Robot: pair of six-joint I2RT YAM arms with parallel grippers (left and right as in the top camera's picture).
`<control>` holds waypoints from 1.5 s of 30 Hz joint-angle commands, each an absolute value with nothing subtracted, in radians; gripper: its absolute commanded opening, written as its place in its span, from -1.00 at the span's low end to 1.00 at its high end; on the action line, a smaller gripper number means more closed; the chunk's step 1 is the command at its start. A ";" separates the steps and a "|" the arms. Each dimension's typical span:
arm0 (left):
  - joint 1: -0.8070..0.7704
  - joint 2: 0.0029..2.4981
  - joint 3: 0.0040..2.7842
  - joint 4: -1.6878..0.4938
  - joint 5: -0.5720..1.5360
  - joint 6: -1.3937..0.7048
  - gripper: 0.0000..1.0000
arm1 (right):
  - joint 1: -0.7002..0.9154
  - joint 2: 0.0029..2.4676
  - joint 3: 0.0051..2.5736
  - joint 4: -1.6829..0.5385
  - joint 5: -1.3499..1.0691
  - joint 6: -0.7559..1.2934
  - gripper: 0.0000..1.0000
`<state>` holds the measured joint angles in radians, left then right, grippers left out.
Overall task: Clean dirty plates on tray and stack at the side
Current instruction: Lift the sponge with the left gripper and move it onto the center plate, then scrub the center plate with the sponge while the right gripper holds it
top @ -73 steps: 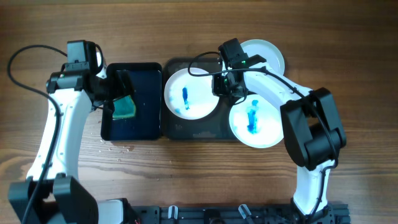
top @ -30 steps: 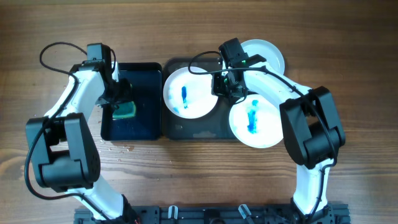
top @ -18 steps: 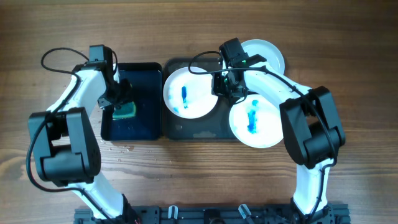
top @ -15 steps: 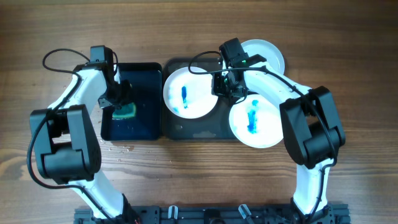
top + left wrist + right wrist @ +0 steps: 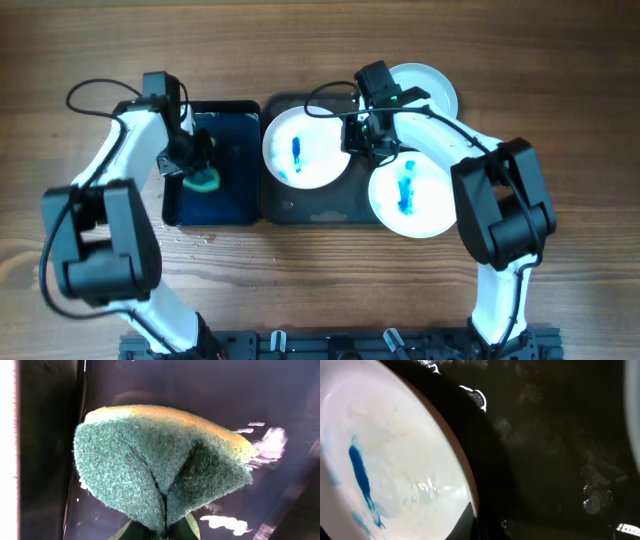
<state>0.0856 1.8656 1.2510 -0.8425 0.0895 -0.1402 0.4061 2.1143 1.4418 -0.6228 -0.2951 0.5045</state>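
Overhead: straight down, far, whole table (image 5: 300,290). Left wrist: very close on sponge (image 5: 160,470). Right wrist: close on plate (image 5: 395,460) rim, tray (image 5: 545,460). Overhead shares all 3.

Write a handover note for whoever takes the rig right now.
Left pincer: shut on the green sponge, in the black tub.
Right pincer: shut, apparently on the rim of the left plate, which lies on the tray.
Near-right plate: on the tray, blue smear.
Back plate: at the tray's far right corner, visible part white.
Done: sponge gripped.
Left: scrub the smeared plates, stack them aside.
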 commanded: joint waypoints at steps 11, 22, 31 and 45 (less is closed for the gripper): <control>-0.107 1.732 1.303 -0.715 0.364 -0.180 -0.92 | 0.347 2.135 1.439 -0.658 -0.398 0.393 -0.91; -0.317 1.924 1.303 -0.487 0.196 -0.435 -0.92 | 0.347 2.136 1.438 -0.656 -0.397 0.399 -0.91; -0.401 1.997 1.304 -0.494 0.088 -0.484 -0.92 | 0.347 2.136 1.438 -0.655 -0.397 0.419 -0.91; -0.323 2.049 1.304 -0.365 0.083 -0.497 -0.92 | 0.350 2.136 1.438 -0.654 -0.436 0.422 -0.91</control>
